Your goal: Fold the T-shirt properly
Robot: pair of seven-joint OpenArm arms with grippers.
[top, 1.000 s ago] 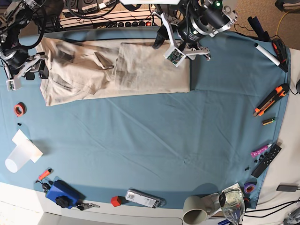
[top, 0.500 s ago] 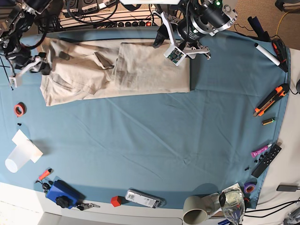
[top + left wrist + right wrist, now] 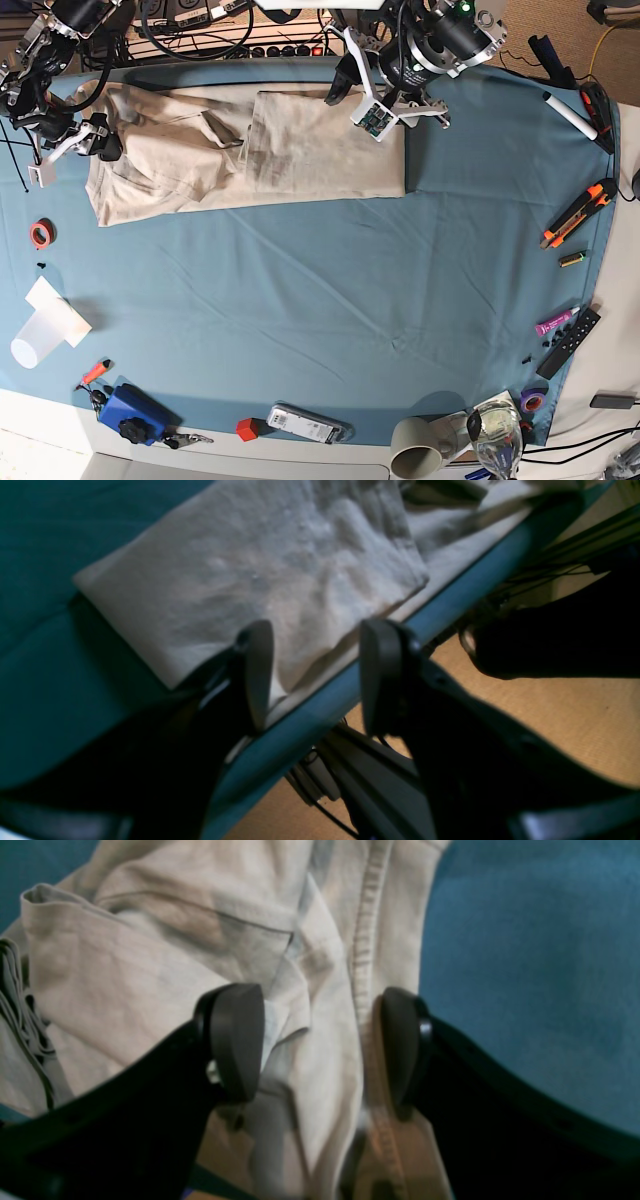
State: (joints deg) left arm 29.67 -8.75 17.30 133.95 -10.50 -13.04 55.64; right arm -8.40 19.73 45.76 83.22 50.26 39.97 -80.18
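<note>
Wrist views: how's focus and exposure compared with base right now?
Left wrist view: dim, soft; the left gripper fingers are dark silhouettes, T-shirt weave readable. Right wrist view: right gripper pads blurred, the shirt seam sharper, bottom edge smeared. Base view: evenly lit, sharp, with soft arm shadows on the shirt and teal cloth.

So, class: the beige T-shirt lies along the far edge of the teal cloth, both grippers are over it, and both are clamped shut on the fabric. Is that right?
Not quite. The T-shirt does lie along the far edge of the teal cloth, but the wrist views show the left gripper and the right gripper with jaws partly open over the fabric, gripping nothing.
</note>
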